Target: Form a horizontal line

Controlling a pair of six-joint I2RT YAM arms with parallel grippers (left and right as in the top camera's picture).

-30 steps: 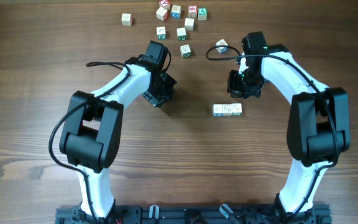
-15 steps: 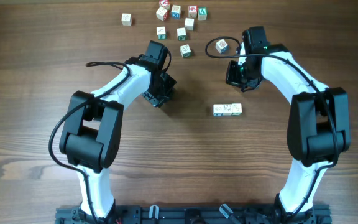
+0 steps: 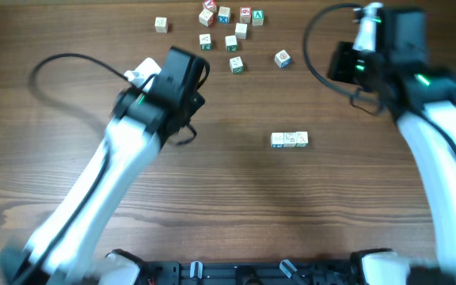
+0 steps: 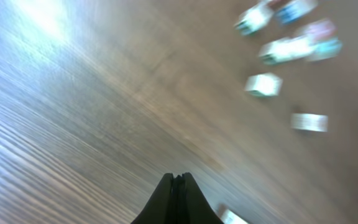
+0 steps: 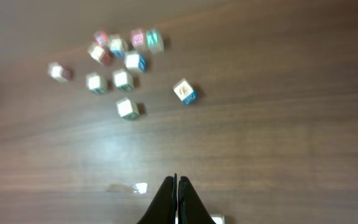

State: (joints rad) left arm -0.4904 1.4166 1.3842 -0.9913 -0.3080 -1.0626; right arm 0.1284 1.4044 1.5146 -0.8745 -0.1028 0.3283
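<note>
The horizontal line [image 3: 289, 139] is a short row of three pale letter cubes touching side to side, lying right of the table's middle. Its edge shows at the bottom of the right wrist view [image 5: 216, 219]. My left gripper [image 4: 179, 177] is shut and empty, high above the wood, left of the row. My right gripper [image 5: 176, 180] is shut and empty, also raised, behind and to the right of the row. In the overhead view both arms look large and blurred, and their fingertips are hidden.
Several loose cubes [image 3: 229, 42] lie scattered at the back centre, with one apart at the far left [image 3: 161, 24] and one blue-faced cube [image 3: 282, 58] nearer the right arm. They show in the right wrist view [image 5: 123, 79] and, blurred, in the left wrist view [image 4: 263, 84].
Both arms have risen from the table toward the camera. The right gripper has moved back and right, away from the blue-faced cube. The three-cube row has not moved.
</note>
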